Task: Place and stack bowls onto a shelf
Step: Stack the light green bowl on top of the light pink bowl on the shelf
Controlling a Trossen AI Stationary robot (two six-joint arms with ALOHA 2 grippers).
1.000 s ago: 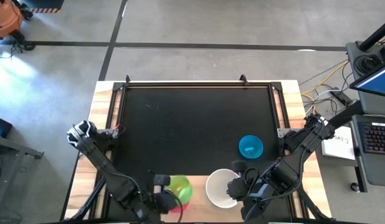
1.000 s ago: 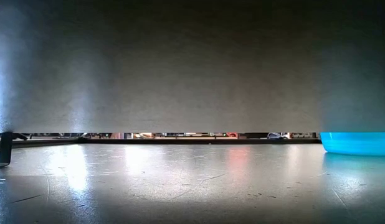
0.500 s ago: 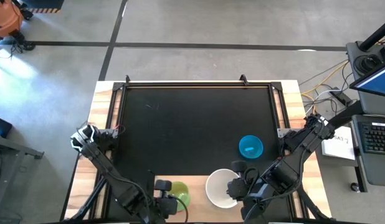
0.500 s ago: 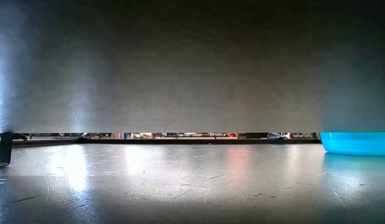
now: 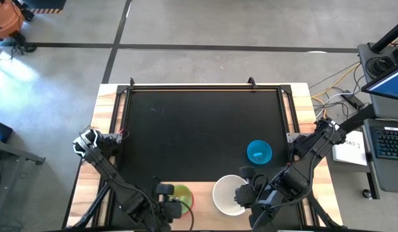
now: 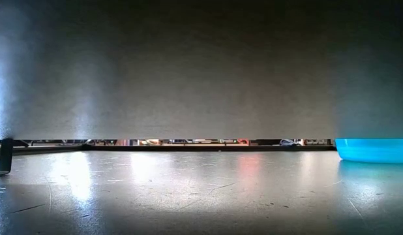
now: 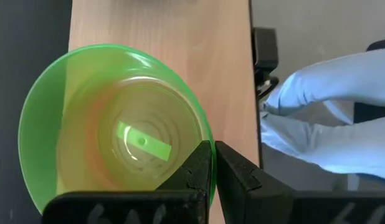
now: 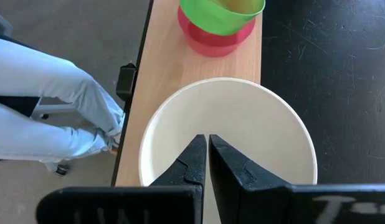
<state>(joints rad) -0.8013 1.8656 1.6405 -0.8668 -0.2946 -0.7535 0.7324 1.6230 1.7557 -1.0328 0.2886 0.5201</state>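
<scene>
A green bowl [image 5: 181,196] [image 7: 118,124] sits nested in a red bowl [image 8: 212,38] on the light-wood shelf [image 7: 161,31] at the table's near edge. My left gripper [image 5: 170,198] [image 7: 212,158] is shut on the green bowl. A white bowl [image 5: 228,194] [image 8: 242,112] stands on the shelf to the right of that stack. My right gripper [image 5: 246,191] [image 8: 207,146] is shut, with its tips over the white bowl's inside. A cyan bowl [image 5: 259,152] [image 6: 374,149] rests on the black mat. The other bowls are out of view. My left gripper pinches the green bowl's rim [image 7: 199,121] on its right side, one finger inside the bowl and one outside. The fingers come from above. The green bowl [image 8: 220,11] rests in the red bowl below it. My right gripper hangs over the white bowl's hollow; I cannot tell whether it touches it.
A black mat [image 5: 199,129] covers most of the table, framed by wooden edge strips [image 5: 109,129]. A person's legs in light-blue jeans [image 8: 49,106] show just past the near edge. A laptop and cables [image 5: 386,122] sit right of the table.
My left gripper has gone down with the green bowl and drawn a little toward the near edge. The bowl shows smaller from above and the red bowl's edge still shows beside it. My right arm has kept still.
</scene>
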